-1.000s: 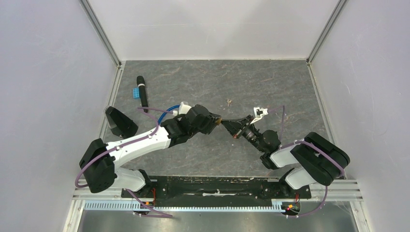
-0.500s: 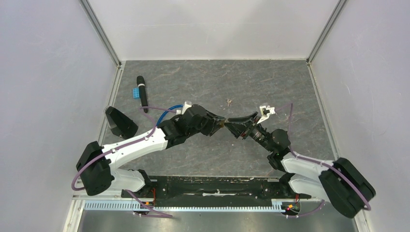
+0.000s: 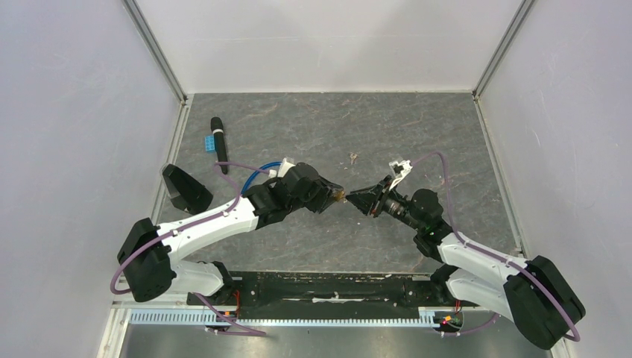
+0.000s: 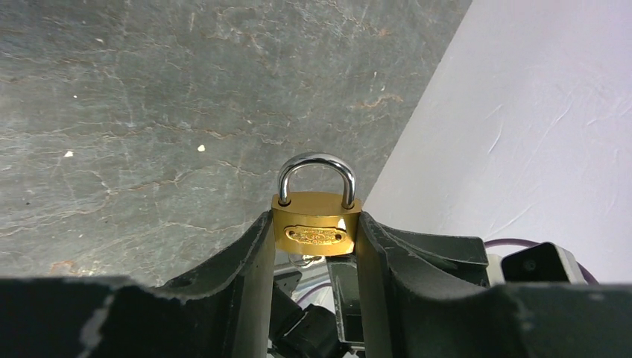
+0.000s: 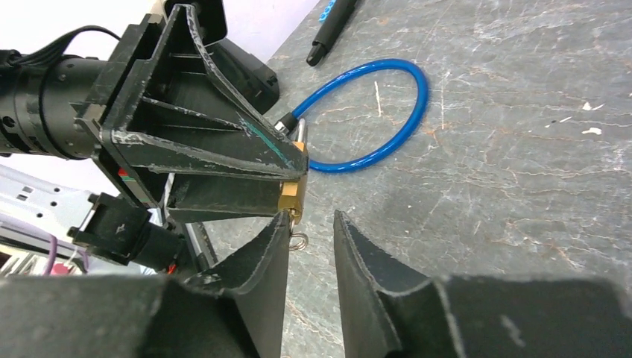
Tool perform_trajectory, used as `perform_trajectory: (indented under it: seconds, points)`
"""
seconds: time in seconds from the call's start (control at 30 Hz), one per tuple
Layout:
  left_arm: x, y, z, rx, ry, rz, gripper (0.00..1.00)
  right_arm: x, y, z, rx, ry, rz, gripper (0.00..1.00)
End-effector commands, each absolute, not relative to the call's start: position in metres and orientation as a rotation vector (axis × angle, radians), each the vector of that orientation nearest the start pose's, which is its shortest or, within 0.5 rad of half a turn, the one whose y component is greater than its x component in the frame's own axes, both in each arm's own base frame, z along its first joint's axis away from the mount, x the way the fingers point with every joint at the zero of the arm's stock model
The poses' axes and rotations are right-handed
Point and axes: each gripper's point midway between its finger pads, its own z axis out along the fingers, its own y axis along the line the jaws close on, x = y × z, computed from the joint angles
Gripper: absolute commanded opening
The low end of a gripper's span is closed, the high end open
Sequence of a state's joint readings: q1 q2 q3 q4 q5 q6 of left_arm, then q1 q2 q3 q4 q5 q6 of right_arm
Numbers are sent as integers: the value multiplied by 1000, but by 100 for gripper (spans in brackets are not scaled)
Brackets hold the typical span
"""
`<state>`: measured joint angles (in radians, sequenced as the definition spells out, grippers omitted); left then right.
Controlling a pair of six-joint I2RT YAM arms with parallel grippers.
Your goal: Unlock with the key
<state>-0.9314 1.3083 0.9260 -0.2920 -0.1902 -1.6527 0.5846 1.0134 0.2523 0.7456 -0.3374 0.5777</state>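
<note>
The left claw [image 4: 314, 233] is clamping the brass padlock [image 4: 317, 215] by its flanks, holding it above the table [image 5: 484, 149] at mid-workspace. The key [image 5: 297, 237] appears to be sitting in the padlock's base, its ring projecting toward the right claw [image 5: 311, 218]. That claw's fingers are standing apart, the ring lying just inside the gap against one finger. The right arm is therefore judged nearer for the turn.

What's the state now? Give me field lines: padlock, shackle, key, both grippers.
padlock: brass, clamped between the left gripper's fingers
shackle: both legs in the body, looks closed
key: at the padlock's underside, only its small ring is clear
left gripper: shut on padlock
right gripper: open, fingertips beside the key, gripping nothing
</note>
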Motion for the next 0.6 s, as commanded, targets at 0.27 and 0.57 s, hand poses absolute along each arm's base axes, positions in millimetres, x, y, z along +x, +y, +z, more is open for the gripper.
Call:
perform_trajectory:
  seconds: [0.27,0.57]
  points:
    - [244,-322,204,-937,2227,-1097,2,228,265,200,-347,1659,1277,25]
    - [246,-326,204,-924,2239,-1090,2,231,264,191,-336,1705,1251,24]
